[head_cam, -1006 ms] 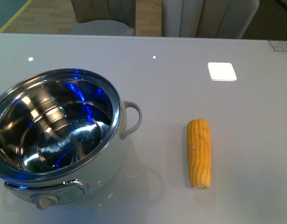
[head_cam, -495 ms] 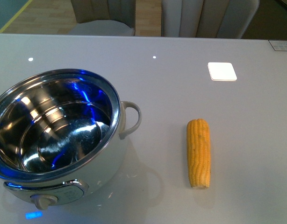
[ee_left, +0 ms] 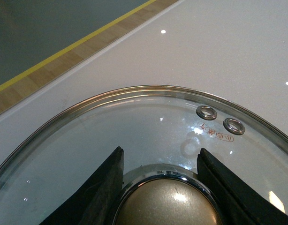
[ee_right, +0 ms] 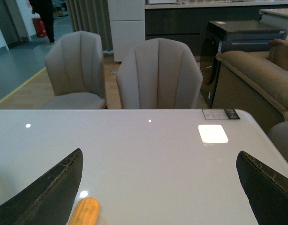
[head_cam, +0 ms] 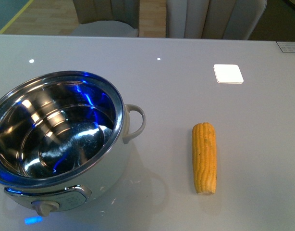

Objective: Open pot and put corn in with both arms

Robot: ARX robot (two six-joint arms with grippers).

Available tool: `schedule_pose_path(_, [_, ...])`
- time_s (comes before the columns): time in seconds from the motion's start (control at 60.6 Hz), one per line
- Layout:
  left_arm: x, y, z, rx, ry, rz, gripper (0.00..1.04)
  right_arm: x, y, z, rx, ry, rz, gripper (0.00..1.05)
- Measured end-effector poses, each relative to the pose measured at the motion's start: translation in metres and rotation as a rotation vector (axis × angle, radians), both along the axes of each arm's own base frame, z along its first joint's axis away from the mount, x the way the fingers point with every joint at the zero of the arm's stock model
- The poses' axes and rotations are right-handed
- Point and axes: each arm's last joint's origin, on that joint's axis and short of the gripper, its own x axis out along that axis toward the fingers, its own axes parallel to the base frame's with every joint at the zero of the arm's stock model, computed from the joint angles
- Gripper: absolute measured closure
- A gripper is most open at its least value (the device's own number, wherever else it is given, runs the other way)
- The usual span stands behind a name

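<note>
The pot (head_cam: 111, 168) sits at the lower left of the front view, uncovered, its wide steel rim and mirror-bright bowl streaked with blue reflections. The body is white, with a white loop handle (head_cam: 141, 120) pointing toward the frame's centre and a control knob (head_cam: 45, 207) at the bottom edge. The corn (head_cam: 204, 157) lies flat on the pale grey bench (head_cam: 186, 96) right of centre, well apart from the pot. It is a yellow-orange cob with neat kernel rows, running top to bottom in the frame, its rounded tip toward the top. In the left wrist view the left end effector (ee_left: 159, 157) is closed around the golden knob (ee_left: 167, 206) of a glass lid (ee_left: 134, 122), one dark finger (ee_left: 99, 192) on each side of it. The lid is clear with a steel rim, two small metal-ringed holes (ee_left: 206, 111) and red lettering. In the right wrist view the right end effector (ee_right: 159, 153) is spread wide and holds nothing. The cob's tip shows at the lower left, beside one finger, with grey chairs (ee_right: 159, 75) beyond the bench.
</note>
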Motion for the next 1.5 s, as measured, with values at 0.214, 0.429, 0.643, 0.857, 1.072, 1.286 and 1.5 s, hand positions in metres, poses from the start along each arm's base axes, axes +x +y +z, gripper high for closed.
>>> schedule_pose_path(0.214, [-0.011, -0.006, 0.007, -0.015, 0.021, -0.010, 0.19, 0.000, 0.000, 0.000, 0.000, 0.000, 0.000, 0.09])
schedule_pose_path(0.429, [-0.016, -0.008, 0.057, 0.014, -0.041, -0.015, 0.07, 0.000, 0.000, 0.000, 0.000, 0.000, 0.000, 0.09])
schedule_pose_path(0.643, [-0.024, -0.011, 0.150, 0.026, -0.162, -0.020, 0.07, 0.000, 0.000, 0.000, 0.000, 0.000, 0.000, 0.09])
schedule_pose_path(0.857, [-0.043, -0.025, 0.214, 0.023, -0.295, -0.038, 0.07, 0.000, 0.000, 0.000, 0.000, 0.000, 0.000, 0.09])
schedule_pose_path(1.072, [-0.051, -0.034, 0.211, 0.047, -0.364, -0.329, 0.20, 0.000, 0.000, 0.000, 0.000, 0.001, -0.002, 0.09])
schedule_pose_path(1.286, [-0.092, -0.096, 0.217, 0.099, -0.393, -0.590, 0.63, 0.000, 0.000, 0.000, 0.000, 0.000, -0.002, 0.09])
schedule_pose_path(1.5, [-0.123, -0.127, 0.229, 0.105, -0.387, -0.583, 1.02, 0.000, 0.000, 0.000, 0.000, 0.000, -0.002, 0.09])
